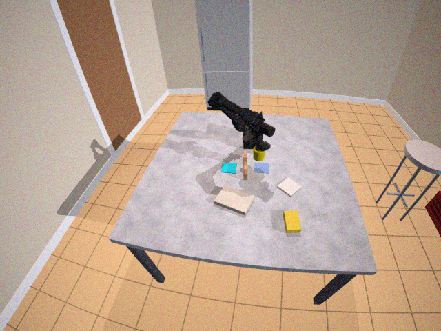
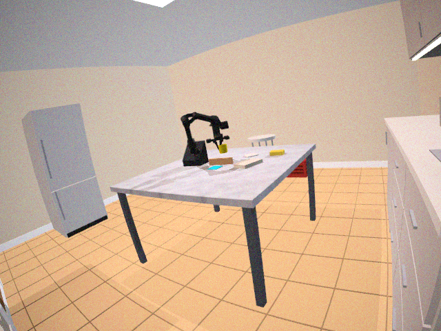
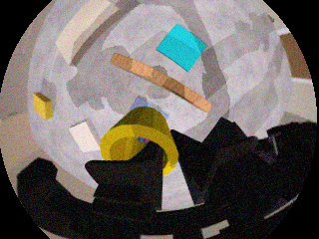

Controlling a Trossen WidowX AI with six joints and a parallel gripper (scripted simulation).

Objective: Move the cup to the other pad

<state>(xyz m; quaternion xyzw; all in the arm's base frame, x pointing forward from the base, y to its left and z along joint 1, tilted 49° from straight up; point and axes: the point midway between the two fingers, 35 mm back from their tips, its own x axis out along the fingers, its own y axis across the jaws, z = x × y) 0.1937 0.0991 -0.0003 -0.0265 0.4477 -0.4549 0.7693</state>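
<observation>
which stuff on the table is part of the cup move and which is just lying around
Part of the job: yellow cup held in the gripper; light blue pad; cyan pad; upright wooden barrier between the pads.

Just lying about: beige board; white square; yellow block.

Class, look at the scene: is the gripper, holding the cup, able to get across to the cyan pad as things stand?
Probably yes. The gripper holds the cup lifted, but the upright wooden wall stands before the cyan pad, so it must pass over.

The yellow cup [image 1: 259, 154] hangs upright above the table [image 1: 178, 221], over the pale-blue pad [image 1: 261, 167]; marbles inside are barely discernible. The cyan pad [image 1: 228, 167] lies beyond the wooden divider [image 1: 245, 165].
</observation>
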